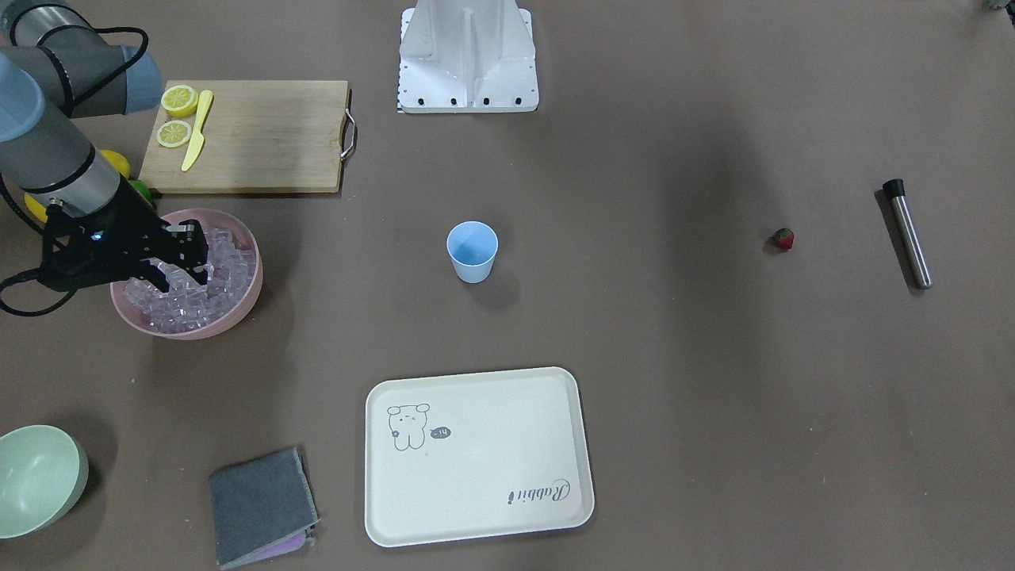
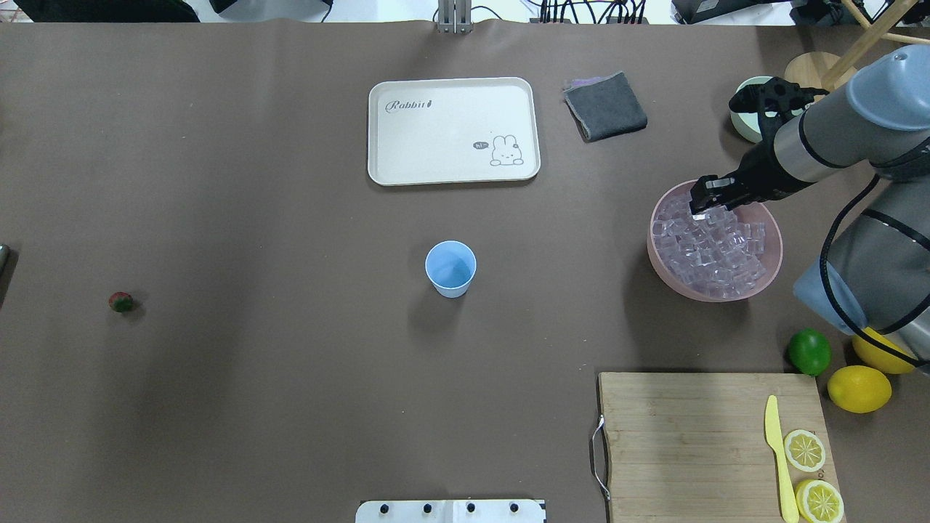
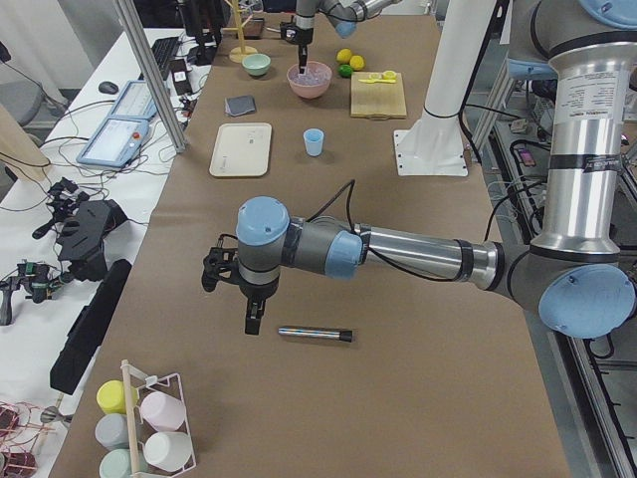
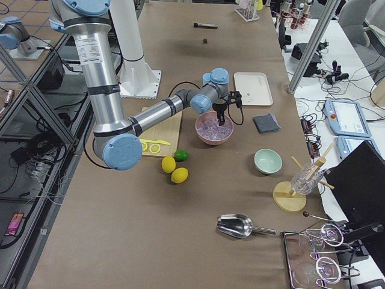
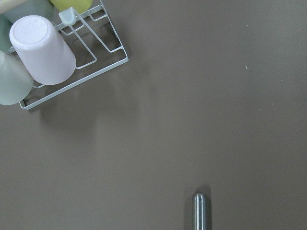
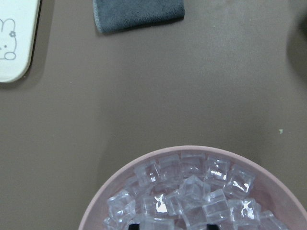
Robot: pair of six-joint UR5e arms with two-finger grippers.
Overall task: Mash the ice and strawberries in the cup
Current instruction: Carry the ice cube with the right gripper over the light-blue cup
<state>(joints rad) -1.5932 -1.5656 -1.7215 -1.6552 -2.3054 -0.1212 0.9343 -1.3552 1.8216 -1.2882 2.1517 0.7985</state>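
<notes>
The ice (image 1: 230, 266) fills a pink bowl (image 1: 238, 317) on the robot's right side. My right gripper (image 1: 189, 274) is rising above the bowl (image 2: 657, 250), with ice in its fingers. In the right wrist view its fingertips (image 6: 135, 223) stand apart at the bottom edge with ice cubes (image 6: 192, 191) between them. The pale-blue cup (image 1: 473, 251) stands upright and empty mid-table (image 2: 450, 269). The strawberry (image 1: 783, 238) lies alone on the robot's left side (image 2: 120, 301). My left gripper (image 3: 249, 321) hovers beside a steel rod; I cannot tell whether it is open or shut.
A steel rod with a black cap (image 1: 908, 234) lies past the strawberry. A cutting board (image 1: 254, 135) holds lemon slices (image 1: 179, 101) and a yellow knife (image 1: 195, 135). There is also a cream tray (image 1: 476, 456), a grey cloth (image 1: 262, 506), a pale-green bowl (image 1: 36, 476), a lime (image 2: 809, 351), lemons (image 2: 859, 388) and a cup rack (image 5: 57, 57).
</notes>
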